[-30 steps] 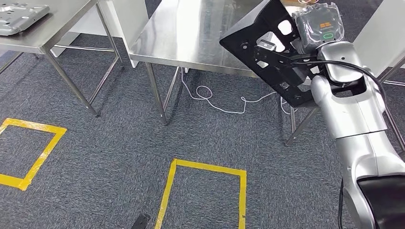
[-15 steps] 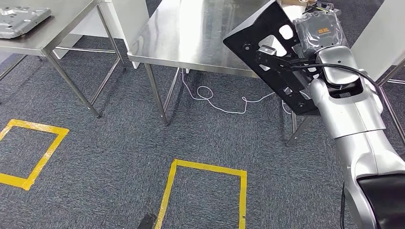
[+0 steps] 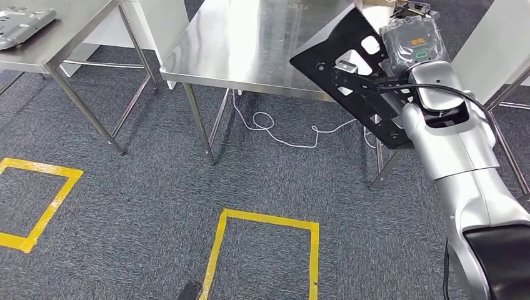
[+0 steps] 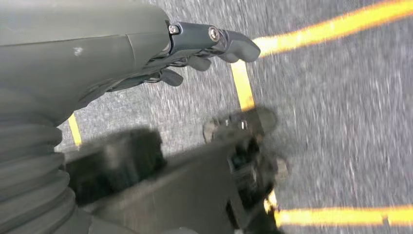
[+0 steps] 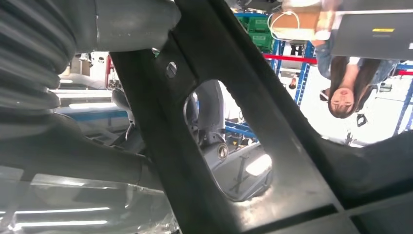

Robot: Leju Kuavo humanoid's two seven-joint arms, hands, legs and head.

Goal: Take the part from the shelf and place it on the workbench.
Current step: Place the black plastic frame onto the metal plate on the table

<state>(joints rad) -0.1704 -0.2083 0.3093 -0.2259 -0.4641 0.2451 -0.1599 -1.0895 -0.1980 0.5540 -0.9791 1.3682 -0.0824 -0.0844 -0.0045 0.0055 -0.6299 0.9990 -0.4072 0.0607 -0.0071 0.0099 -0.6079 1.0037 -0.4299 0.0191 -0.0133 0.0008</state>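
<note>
My right hand (image 3: pixel 375 81) grips a large black plate-like part (image 3: pixel 340 56) with several cut-outs. I hold the part tilted, above the near right edge of the steel workbench (image 3: pixel 250 44). The part hides most of the hand, and dark fingers reach across its face. Close up in the right wrist view, the black part (image 5: pixel 253 126) crosses the picture, with my right hand's grey cover (image 5: pixel 53 73) beside it. My left hand (image 4: pixel 195 48) hangs over the carpet, fingers loosely apart and holding nothing.
A second steel table (image 3: pixel 75 37) at the far left carries a grey metal part (image 3: pixel 22 19). Yellow tape squares (image 3: pixel 265 219) mark the grey carpet. A white cable (image 3: pixel 275 125) lies under the workbench. A person (image 5: pixel 348 83) stands beyond the part.
The whole view has shifted a little, so the camera moved. My right hand still holds the black part, now slightly lower over the workbench edge.
</note>
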